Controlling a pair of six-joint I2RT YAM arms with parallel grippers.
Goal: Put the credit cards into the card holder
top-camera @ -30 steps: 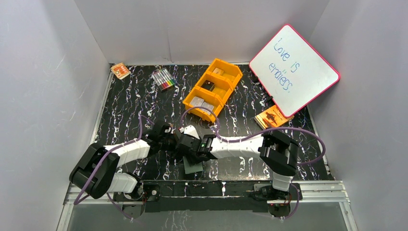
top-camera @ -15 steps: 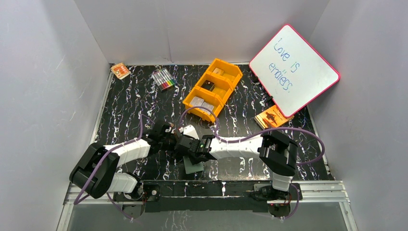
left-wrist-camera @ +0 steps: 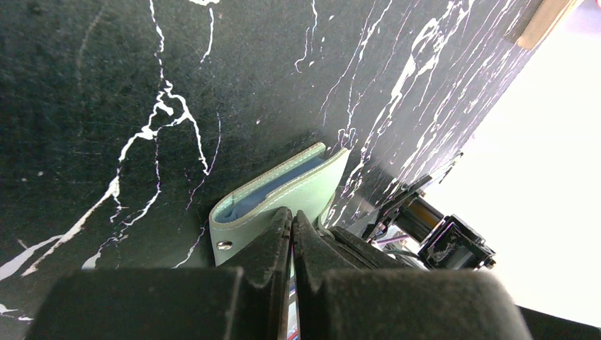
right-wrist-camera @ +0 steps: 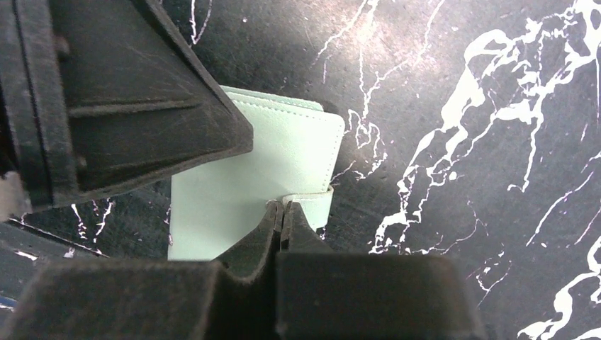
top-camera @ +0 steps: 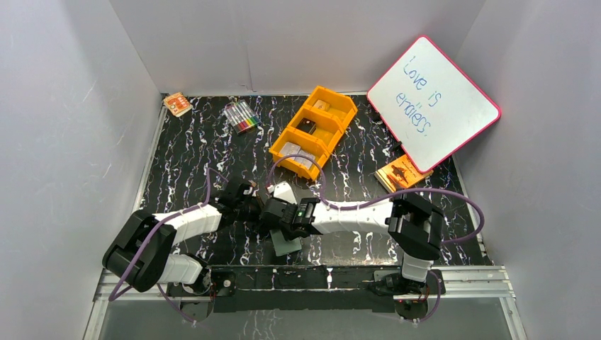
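The card holder (top-camera: 286, 245), a sage-green wallet, lies folded near the table's front edge between both arms. My right gripper (right-wrist-camera: 281, 210) is shut on the end of its strap (right-wrist-camera: 314, 201), which loops out from the wallet's edge. My left gripper (left-wrist-camera: 292, 214) is shut, its tips resting on the wallet's cover (left-wrist-camera: 301, 188) beside a metal snap stud (left-wrist-camera: 225, 245). The pale blue inner side shows at the open edge. The left finger (right-wrist-camera: 142, 92) covers one corner of the wallet in the right wrist view. The credit cards (top-camera: 298, 152), pale and thin, lie in the orange tray's nearest compartment.
The orange three-compartment tray (top-camera: 333, 120) stands mid-table. Behind it to the right leans a pink-framed whiteboard (top-camera: 432, 103), with an orange booklet (top-camera: 400, 172) at its foot. A pack of markers (top-camera: 241, 117) and a small orange box (top-camera: 177, 104) sit at the back left.
My right gripper's jaws have closed from open to shut on the wallet's strap, and the right arm has shifted slightly. The left gripper has stayed shut in place.
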